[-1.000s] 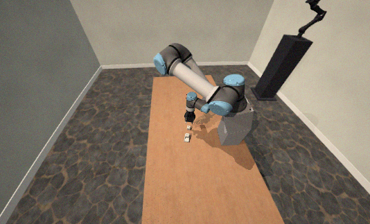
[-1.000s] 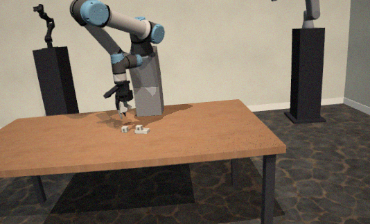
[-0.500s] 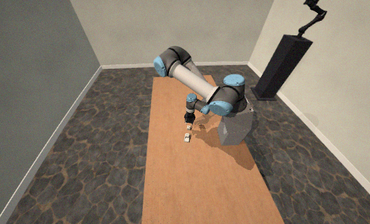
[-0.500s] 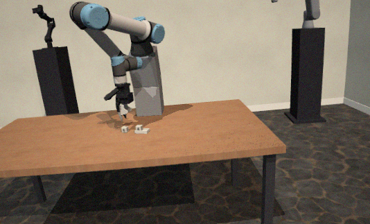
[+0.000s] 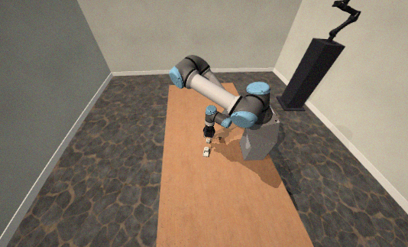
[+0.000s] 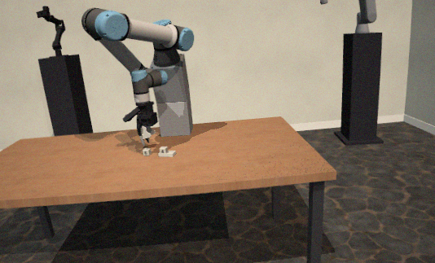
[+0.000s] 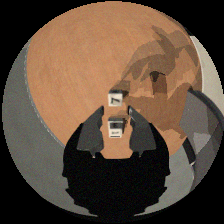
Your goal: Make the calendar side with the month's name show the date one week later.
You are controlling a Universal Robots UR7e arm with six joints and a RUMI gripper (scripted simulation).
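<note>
Two small white cubes with dark markings are apart: the loose cube (image 5: 208,141) (image 6: 146,152) (image 7: 115,99), marked 7 on top, sits flat just below the end effector (image 5: 208,137) (image 6: 146,142) (image 7: 115,106), outside the shallow white tray (image 5: 205,155) (image 6: 171,155) (image 7: 115,135). The other cube (image 5: 206,149) (image 6: 163,149) (image 7: 115,122) is in the tray, to one side of the end effector; its digit is too small to read surely. The black two-jaw end effector is partly open, gripping nothing, its tips above the brown wooden tabletop (image 5: 199,206) (image 6: 244,154) (image 7: 70,65). Above it reaches the grey arm with light-blue joint caps (image 5: 214,92) (image 6: 148,32).
</note>
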